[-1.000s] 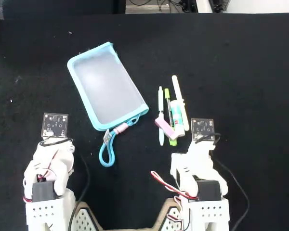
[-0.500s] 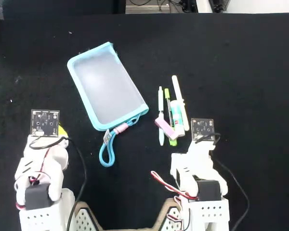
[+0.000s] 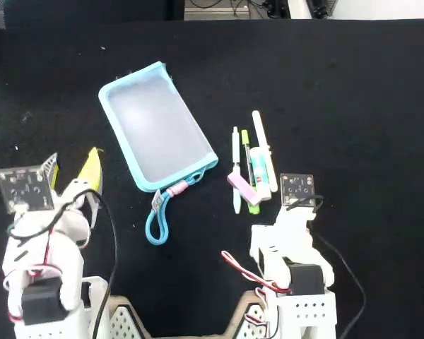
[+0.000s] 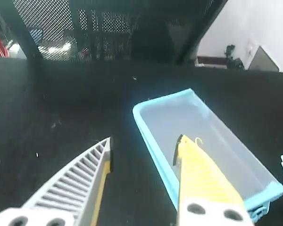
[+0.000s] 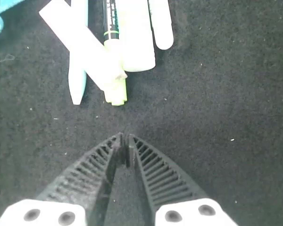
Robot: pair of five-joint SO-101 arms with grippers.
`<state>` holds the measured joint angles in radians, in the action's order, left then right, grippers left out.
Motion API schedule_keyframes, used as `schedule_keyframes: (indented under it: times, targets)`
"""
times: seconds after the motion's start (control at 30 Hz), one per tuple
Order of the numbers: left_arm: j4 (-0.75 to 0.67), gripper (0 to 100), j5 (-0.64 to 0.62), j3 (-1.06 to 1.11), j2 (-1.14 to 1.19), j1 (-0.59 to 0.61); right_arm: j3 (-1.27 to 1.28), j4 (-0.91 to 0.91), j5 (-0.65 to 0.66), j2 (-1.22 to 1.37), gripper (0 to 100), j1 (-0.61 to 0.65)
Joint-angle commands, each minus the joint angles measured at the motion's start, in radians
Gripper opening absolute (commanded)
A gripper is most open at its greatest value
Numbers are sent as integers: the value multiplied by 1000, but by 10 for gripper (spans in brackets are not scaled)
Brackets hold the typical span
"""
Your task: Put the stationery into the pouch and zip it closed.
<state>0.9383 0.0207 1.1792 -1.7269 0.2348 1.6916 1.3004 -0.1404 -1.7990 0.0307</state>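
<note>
The left gripper (image 3: 73, 157) has swung out to 8 o'clock of the pouch (image 3: 155, 127) and released its jaws, while the right gripper (image 5: 125, 139) stays clenched, empty, at 6 o'clock of the stationery (image 3: 251, 173): loading has not begun.

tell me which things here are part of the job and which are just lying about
Job:
- pouch
- white pen
- highlighter
- glue stick
- pink block

Lying about:
- cables beyond the table
- mesh panel
</note>
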Motion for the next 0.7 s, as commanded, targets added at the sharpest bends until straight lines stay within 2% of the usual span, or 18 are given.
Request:
schedule_keyframes:
  times: [0.0,0.27,0.43,0.67]
  targets:
    - [-87,230,-17,-58,195,-15,-7,6,-6,-96,12,11]
    - [-95,230,-55,-51,543,-125,-7,6,-6,-96,12,11]
    - [-97,230,-57,-8,563,-148,-7,6,-6,-96,12,11]
    - [-100,230,-57,68,479,-148,-7,6,-6,-96,12,11]
